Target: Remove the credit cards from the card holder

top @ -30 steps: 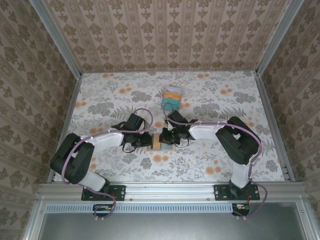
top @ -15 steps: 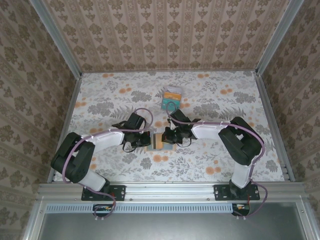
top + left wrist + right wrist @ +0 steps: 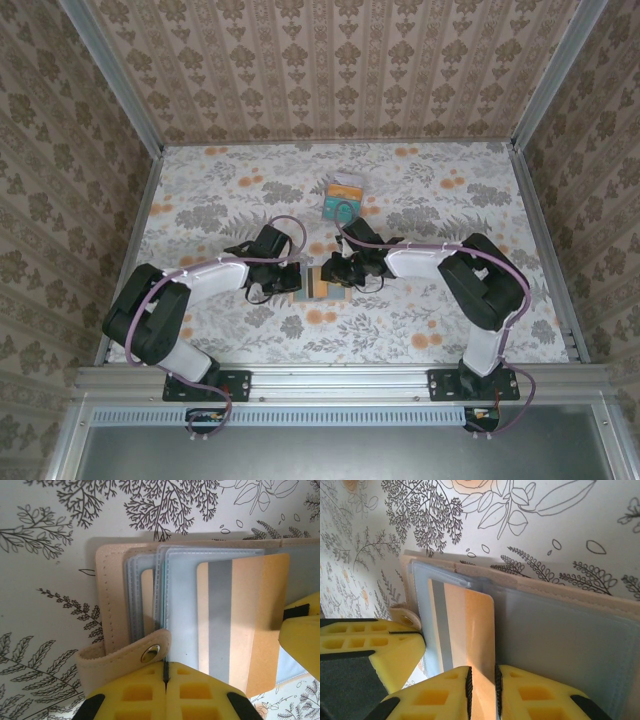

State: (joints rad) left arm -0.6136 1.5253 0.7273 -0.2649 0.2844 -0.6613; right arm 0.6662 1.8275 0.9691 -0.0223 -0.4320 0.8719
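Floral desk [image 3: 200, 200], near the middle: left fingers [image 3: 162, 677] just closed beside the snap tab [image 3: 125, 655] of the card holder [image 3: 112, 605], right fingers [image 3: 333, 273] eased narrowly apart over the half-out orange card [image 3: 470, 630], regrip likely

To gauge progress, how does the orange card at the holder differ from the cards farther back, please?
The orange card is partly in the holder; the far cards lie loose on the table. It sits between the right gripper's fingers; they lie well clear of it. Both lie flat.
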